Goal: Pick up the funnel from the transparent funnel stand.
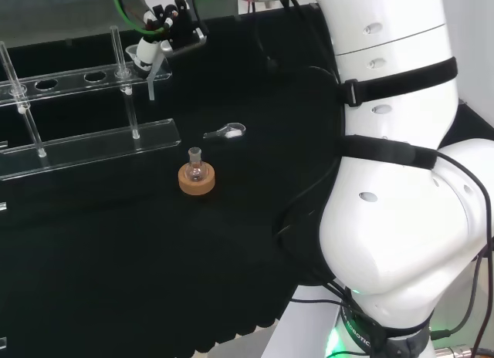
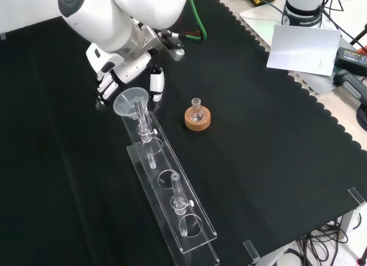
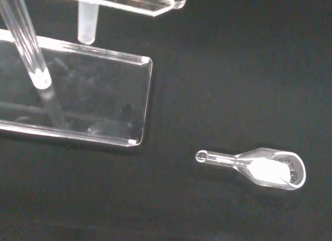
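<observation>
Nearest me in the front view, the stand (image 2: 172, 203) lies on the surface (image 2: 275, 163). At its far end I see the robot hand (image 2: 127, 71), fingers spread open on either side of the funnel (image 2: 129, 101), whose stem sits in the end hole.

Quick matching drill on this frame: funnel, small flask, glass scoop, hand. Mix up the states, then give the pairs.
Things:
1. funnel
2. small flask
3. glass scoop
4. hand

States:
A. lying flat on the cloth, white powder in its bowl
B. upright in a cork ring
C. at the end hole of the clear stand, stem pointing down
D. beside the funnel's rim

Pairs: 1-C, 2-B, 3-A, 4-D
</observation>
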